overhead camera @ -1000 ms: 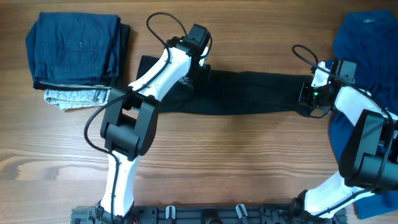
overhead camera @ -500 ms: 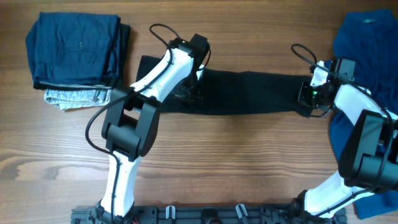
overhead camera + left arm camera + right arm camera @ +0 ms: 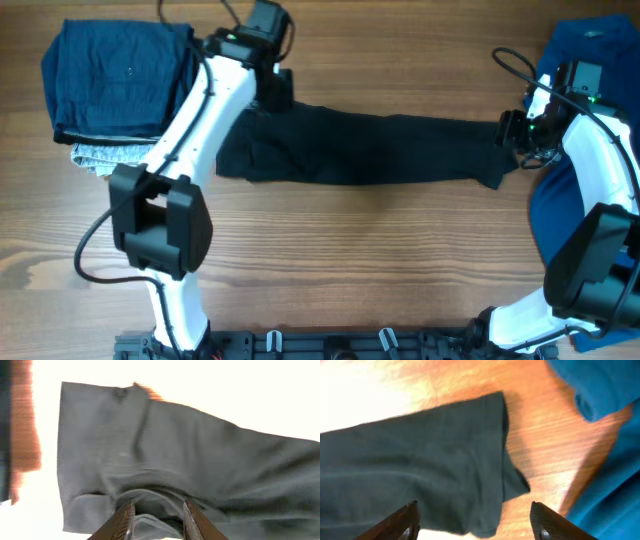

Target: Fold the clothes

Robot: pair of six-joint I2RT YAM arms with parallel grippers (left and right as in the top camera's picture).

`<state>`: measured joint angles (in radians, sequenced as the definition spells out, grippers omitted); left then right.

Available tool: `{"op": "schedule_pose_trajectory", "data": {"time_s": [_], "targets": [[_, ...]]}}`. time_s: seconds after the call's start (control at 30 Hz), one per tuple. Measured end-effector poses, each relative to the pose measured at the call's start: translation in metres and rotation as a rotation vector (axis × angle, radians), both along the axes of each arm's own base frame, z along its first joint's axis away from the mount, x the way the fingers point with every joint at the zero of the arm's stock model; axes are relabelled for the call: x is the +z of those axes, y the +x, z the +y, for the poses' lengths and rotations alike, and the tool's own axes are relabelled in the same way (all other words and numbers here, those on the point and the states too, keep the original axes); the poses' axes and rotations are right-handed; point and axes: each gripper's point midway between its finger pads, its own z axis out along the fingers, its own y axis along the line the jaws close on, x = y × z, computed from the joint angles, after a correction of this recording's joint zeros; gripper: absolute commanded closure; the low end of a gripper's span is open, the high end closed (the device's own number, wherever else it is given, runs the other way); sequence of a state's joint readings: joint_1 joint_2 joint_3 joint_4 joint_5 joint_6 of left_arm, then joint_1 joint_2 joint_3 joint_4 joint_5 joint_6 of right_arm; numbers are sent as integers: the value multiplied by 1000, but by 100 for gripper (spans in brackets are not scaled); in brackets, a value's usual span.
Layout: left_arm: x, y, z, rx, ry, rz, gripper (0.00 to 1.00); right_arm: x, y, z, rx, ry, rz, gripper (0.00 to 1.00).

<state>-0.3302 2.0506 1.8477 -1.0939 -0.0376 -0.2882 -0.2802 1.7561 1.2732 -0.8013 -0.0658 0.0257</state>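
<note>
A black cloth shirt (image 3: 370,150) lies folded into a long band across the middle of the wooden worktop (image 3: 350,260), running left to right, its left end broader and somewhat rumpled, its right end ending in a small drooping corner. The left pincer (image 3: 275,90) hangs over the far left corner of that band; in the left wrist view its fingers (image 3: 125,520) stand a little apart with a narrow gap, and the black cloth shirt (image 3: 175,445) shows creased and humped just beyond the tips – no cloth can be seen pinched between them. The right pincer (image 3: 512,135) sits at the band's right end, its jaws spread wide – the right wrist view shows both fingers (image 3: 405,520) far apart above the shirt's end (image 3: 410,455), gripping nothing, with bare wood (image 3: 540,435) beside the cloth. A bright blue cloth shirt (image 3: 585,60) is spread along the right edge of the worktop, near the black one but apart from it. At the far left corner rests a stack of folded dark blue garments (image 3: 120,75), with a pale grey folded garment (image 3: 120,155) showing under its near edge.
</note>
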Motion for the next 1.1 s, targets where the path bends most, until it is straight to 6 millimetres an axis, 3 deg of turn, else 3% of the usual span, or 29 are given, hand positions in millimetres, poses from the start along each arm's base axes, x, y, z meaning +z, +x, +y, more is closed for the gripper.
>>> {"op": "schedule_pose_trajectory", "data": {"time_s": [0.1, 0.23, 0.33, 0.5, 0.6, 0.73, 0.83, 0.97, 1.1], "targets": [[-2, -1, 23, 51, 12, 30, 64, -12, 17, -12, -10, -32, -38, 28], [-4, -6, 33, 73, 20, 59, 64, -47, 20, -17, -14, -24, 18, 29], [-4, -6, 38, 83, 21, 64, 64, -75, 21, -18, -9, -16, 56, 40], [-4, -6, 38, 83, 21, 66, 67, -79, 26, -16, 8, -5, 48, 94], [-4, -6, 38, 86, 21, 66, 73, -78, 28, -10, 30, 18, 44, 96], [-4, -5, 44, 100, 20, 66, 71, -77, 25, -15, 14, 39, 78, 96], [-4, -3, 58, 132, 20, 72, 69, -74, 21, -34, -36, 59, 98, 96], [-5, -3, 85, 191, 20, 89, 65, -53, 20, -80, -130, 94, 57, 96], [-5, -2, 104, 237, 9, 95, 64, -26, 30, -87, -110, 96, 33, 96]]}}
